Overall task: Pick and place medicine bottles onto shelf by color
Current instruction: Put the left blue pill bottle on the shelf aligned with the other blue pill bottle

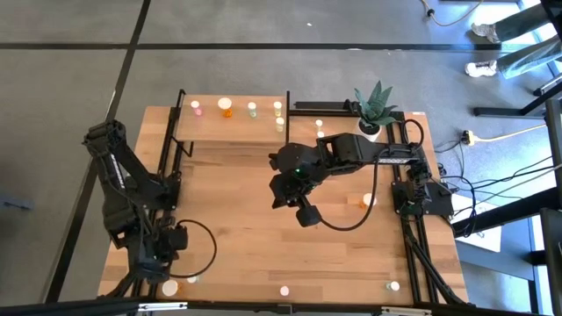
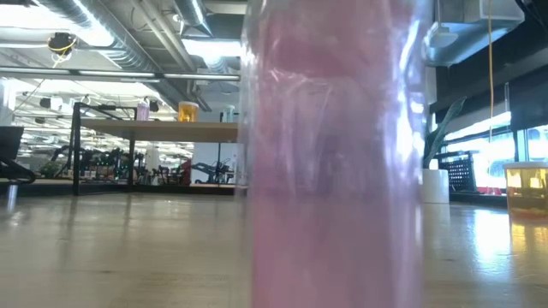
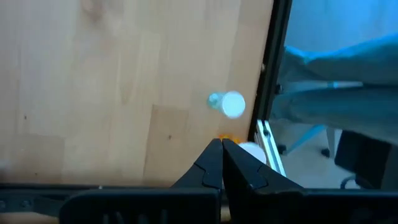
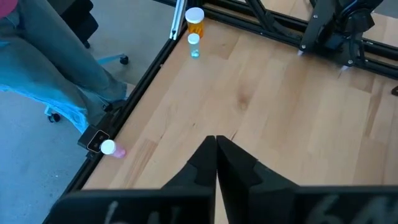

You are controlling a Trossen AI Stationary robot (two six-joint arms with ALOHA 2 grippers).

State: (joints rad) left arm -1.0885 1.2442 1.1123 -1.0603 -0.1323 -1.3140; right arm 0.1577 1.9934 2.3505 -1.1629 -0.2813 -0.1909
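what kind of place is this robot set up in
Probably a robotics lab or open workshop. The low view shows exposed ceiling ducts and strip lights over a large hall. The wooden table stands in a black metal frame, with cables trailing across the grey floor beside it.

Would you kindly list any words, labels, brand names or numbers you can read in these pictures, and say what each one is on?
No text can be read in any view.
Medicine bottles on the shelf: any labels are too small to read.
Pink bottle close to the low camera: blurred, no print legible.
Orange bottle in the right wrist view: label unreadable.
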